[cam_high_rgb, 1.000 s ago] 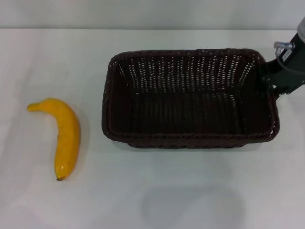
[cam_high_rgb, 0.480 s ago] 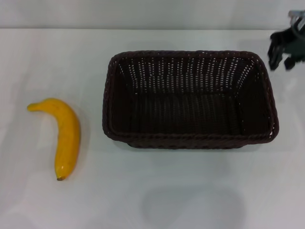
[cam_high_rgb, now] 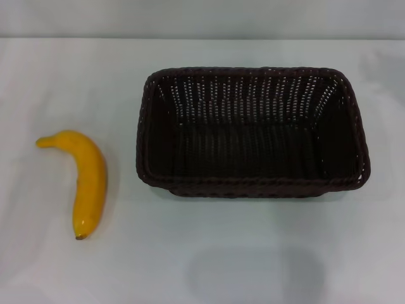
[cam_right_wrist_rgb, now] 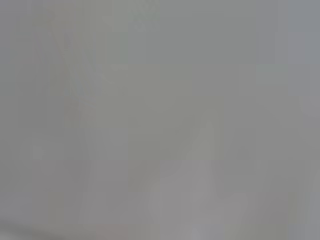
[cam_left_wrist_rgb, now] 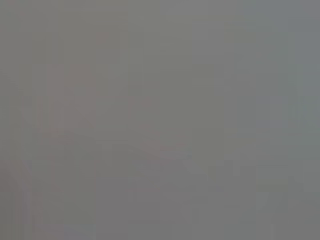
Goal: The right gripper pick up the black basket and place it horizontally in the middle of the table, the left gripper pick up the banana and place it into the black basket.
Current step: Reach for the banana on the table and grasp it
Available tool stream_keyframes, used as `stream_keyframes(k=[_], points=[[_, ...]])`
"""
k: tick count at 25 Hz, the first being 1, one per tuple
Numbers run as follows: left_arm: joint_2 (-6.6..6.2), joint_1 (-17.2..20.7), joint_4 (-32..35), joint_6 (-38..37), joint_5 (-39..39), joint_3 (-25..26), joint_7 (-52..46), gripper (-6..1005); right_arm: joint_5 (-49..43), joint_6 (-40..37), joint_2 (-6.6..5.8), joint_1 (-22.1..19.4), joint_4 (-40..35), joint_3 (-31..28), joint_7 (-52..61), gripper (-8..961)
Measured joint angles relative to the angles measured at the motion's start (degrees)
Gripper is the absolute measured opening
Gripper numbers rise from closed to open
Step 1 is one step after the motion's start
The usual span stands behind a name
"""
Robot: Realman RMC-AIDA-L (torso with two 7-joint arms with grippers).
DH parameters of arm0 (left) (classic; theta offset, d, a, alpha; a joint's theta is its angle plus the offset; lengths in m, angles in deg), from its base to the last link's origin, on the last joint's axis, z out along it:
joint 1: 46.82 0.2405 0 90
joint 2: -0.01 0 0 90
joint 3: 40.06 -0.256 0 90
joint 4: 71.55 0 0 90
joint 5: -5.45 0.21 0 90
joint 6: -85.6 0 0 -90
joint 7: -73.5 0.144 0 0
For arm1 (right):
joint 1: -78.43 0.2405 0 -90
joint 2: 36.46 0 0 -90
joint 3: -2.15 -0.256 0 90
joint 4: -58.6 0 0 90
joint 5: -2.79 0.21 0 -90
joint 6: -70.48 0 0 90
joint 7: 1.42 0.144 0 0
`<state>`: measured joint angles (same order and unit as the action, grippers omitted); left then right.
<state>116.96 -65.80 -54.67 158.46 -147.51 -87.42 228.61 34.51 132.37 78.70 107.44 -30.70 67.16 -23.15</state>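
A black basket [cam_high_rgb: 252, 133] sits lengthwise mid-table [cam_high_rgb: 253, 253], a banana [cam_high_rgb: 85, 180] well apart on its left awaiting the left gripper; neither gripper is visible.

Banana [cam_high_rgb: 87, 180] left of black basket [cam_high_rgb: 253, 79]

A white tabletop [cam_high_rgb: 209, 253] is seen filling nearly the whole head view, evenly lit, with a faint soft shadow cast on its near part. Along its far edge a pale grey-white wall [cam_high_rgb: 202, 18] is met in a straight horizontal line. Only featureless grey is shown in both wrist views.
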Motion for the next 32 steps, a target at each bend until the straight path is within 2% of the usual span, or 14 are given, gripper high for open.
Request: stream_keyframes(k=[2,4,7,10,12,14,16,20,21,23,25,27,30,32], points=[[0.30,0.2,0.7,-0.2,1.8,0.0,-2.9,864,11.2,-11.4,-0.15,-6.4,1.5,-0.6,-12.1,292],[0.48,0.7,1.5,-0.6,3.1,0.0,-6.8,864,23.0,-19.5,-0.20,-10.9,4.5,-1.0,-25.1,312],[0.52,1.2,2.4,-0.9,5.0,0.0,-11.6,865,42.3,-25.9,-0.27,-14.2,11.6,-2.5,-45.8,370],[0.34,2.1,5.4,-2.7,9.5,0.0,-20.4,865,60.1,-24.4,-0.30,-14.0,21.4,-7.0,-64.8,427],[0.26,2.8,9.3,-5.3,14.3,0.0,-28.2,864,68.0,-19.0,-0.34,-12.7,28.8,-13.1,-75.1,466],[0.06,3.6,14.1,-9.1,21.1,0.0,-38.9,864,71.2,-13.7,-0.32,-11.2,34.1,-18.5,-81.8,504],[-0.48,4.6,19.9,-12.5,29.1,0.1,-51.4,864,74.2,-6.0,-0.26,-8.9,42.0,-26.7,-91.8,573],[-3.06,5.5,31.8,-15.0,49.5,0.3,-81.6,863,80.8,5.8,-0.11,-7.0,54.2,-37.6,-109.2,712],[-4.05,5.1,34.8,-14.2,55.8,0.3,-90.6,863,82.6,7.2,-0.04,-6.9,56.2,-38.6,-112.6,743],[-5.44,4.1,38.8,-12.0,65.1,0.2,-102.0,862,85.6,8.4,0.05,-6.9,58.8,-39.5,-117.5,806],[-7.03,1.7,42.5,-7.8,75.6,0.2,-115.1,862,87.6,8.6,0.07,-7.0,60.2,-39.5,-119.9,868],[-8.94,-2.2,44.6,-1.7,86.3,0.4,-126.8,862,88.8,8.7,0.01,-7.2,61.1,-39.6,-122.0,866],[-11.27,-9.1,44.7,7.7,100.2,0.4,-136.9,861,89.1,8.7,-0.02,-7.2,61.5,-39.6,-125.0,862],[-11.78,-12.7,44.0,12.0,107.1,0.4,-139.9,861,89.1,8.7,0.01,-7.1,61.6,-39.7,-126.4,861]])
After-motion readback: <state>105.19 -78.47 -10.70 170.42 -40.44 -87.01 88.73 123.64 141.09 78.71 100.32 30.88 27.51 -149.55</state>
